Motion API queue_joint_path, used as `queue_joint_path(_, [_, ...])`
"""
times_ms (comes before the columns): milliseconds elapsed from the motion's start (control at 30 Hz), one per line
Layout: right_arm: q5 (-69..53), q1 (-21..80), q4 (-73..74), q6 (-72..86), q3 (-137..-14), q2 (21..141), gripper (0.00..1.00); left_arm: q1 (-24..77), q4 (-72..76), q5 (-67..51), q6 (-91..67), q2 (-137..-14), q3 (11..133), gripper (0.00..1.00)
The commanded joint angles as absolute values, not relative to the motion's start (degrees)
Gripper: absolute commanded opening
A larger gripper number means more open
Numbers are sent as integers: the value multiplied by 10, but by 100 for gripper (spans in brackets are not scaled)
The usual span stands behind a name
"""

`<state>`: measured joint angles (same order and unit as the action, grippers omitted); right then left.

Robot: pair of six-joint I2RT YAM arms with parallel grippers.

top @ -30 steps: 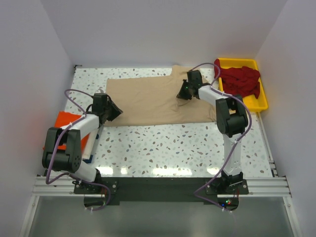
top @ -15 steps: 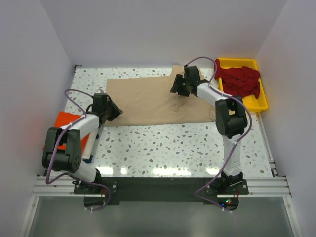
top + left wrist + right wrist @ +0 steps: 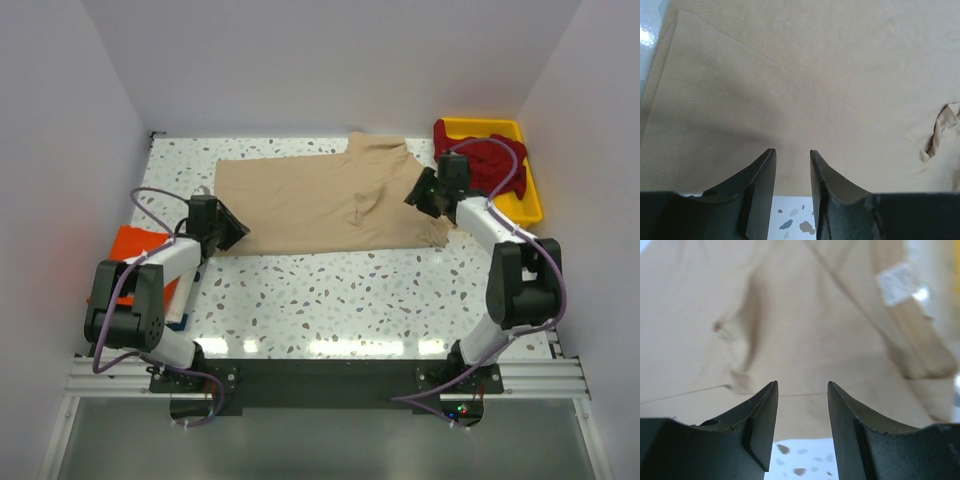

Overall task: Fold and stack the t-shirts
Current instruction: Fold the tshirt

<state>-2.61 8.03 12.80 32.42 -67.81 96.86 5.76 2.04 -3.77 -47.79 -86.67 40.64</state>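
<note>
T-shirt (image 3: 310,200), beige, lies flat — left gripper (image 3: 792,151) and right gripper (image 3: 802,383) over opposite ends, both parted, holding nothing.

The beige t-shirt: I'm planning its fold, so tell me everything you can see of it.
The beige t-shirt is soft plain cloth with stitched hems. It is spread nearly flat on the speckled table, with one sleeve pointing away, a small wrinkle near its middle and a white tag. The left gripper and right gripper are open at its edges, holding nothing.
</note>
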Motion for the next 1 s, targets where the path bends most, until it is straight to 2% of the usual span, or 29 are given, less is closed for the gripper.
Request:
queue_joint_path(0, [-2,41,154,319,-609,914,48,57,90,-45,-498,-867,392,38])
queue_joint_path(200, [43,2,185,303,-556,866,48,57,105,-16,-504,-878,373,36])
queue_joint_path(400, [73,1,192,308,-537,867,51,57,114,39,-513,-883,345,35])
queue_joint_path(867, [108,-19,182,316,-539,949,49,56,101,56,-508,-896,334,35])
queue_joint_path(933, [107,-21,180,316,-543,958,46,55,96,59,-509,-895,333,35])
queue_joint_path(967, [105,-21,181,316,-547,962,41,55,96,61,-509,-894,333,35])
